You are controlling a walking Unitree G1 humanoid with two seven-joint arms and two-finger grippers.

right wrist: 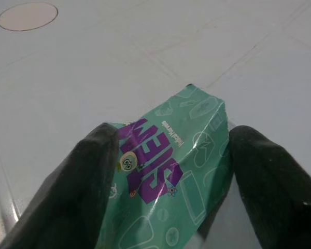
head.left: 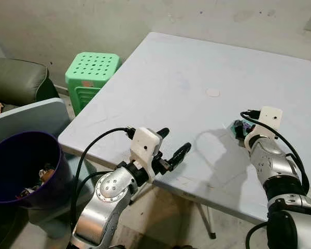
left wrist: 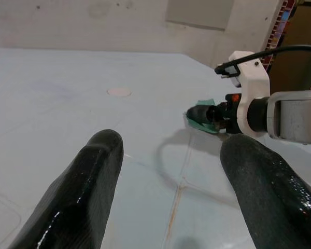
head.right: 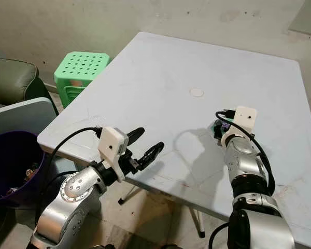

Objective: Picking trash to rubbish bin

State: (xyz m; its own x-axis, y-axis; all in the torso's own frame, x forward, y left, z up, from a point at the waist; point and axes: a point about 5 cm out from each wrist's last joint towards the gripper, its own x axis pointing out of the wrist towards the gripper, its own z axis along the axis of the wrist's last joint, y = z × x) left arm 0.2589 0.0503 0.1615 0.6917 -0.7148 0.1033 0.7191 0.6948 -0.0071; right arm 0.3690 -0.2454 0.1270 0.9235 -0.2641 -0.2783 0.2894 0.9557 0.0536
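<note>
A green snack wrapper with purple letters lies on the white table near its right side. My right gripper is open, one black finger on each side of the wrapper, low over the tabletop. My left gripper is open and holds nothing, hovering over the table's front edge; in its wrist view the wrapper sits at the tip of the right gripper. The purple rubbish bin stands on a grey plastic chair at the far left, with some trash inside.
A green plastic stool stands beyond the table's left corner. A dark sofa and a grey panel are behind the bin. A small round mark is on the tabletop. The table's folding legs show below its front edge.
</note>
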